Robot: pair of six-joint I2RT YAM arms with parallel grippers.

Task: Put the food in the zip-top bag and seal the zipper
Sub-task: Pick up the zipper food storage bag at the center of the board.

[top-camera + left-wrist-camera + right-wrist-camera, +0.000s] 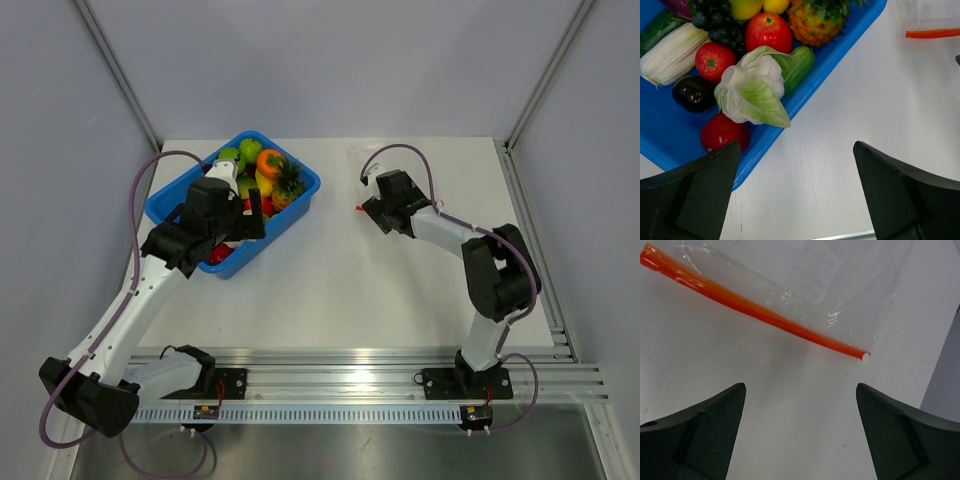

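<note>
Food (pixel 755 85) fills the bin (pixel 665 135) at the table's (pixel 330 290) far-left corner; bag (pixel 840 280) lies empty near the far edge. We see left gripper (pixel 796 150) and right gripper (pixel 801 387) spread wide, empty: nothing done.

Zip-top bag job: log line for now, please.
food in blue bin; zip-top bag lying flat; left gripper open; right gripper open near zipper

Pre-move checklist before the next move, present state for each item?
1. left gripper open and empty: ok.
2. right gripper open and empty: ok.
3. food in the blue bin, in front of the left gripper: ok.
4. zip-top bag flat on the table, in front of the right gripper: ok.
5. zipper unsealed: cannot tell.
6. Bag mouth held open: not ok, nothing grips it.
</note>
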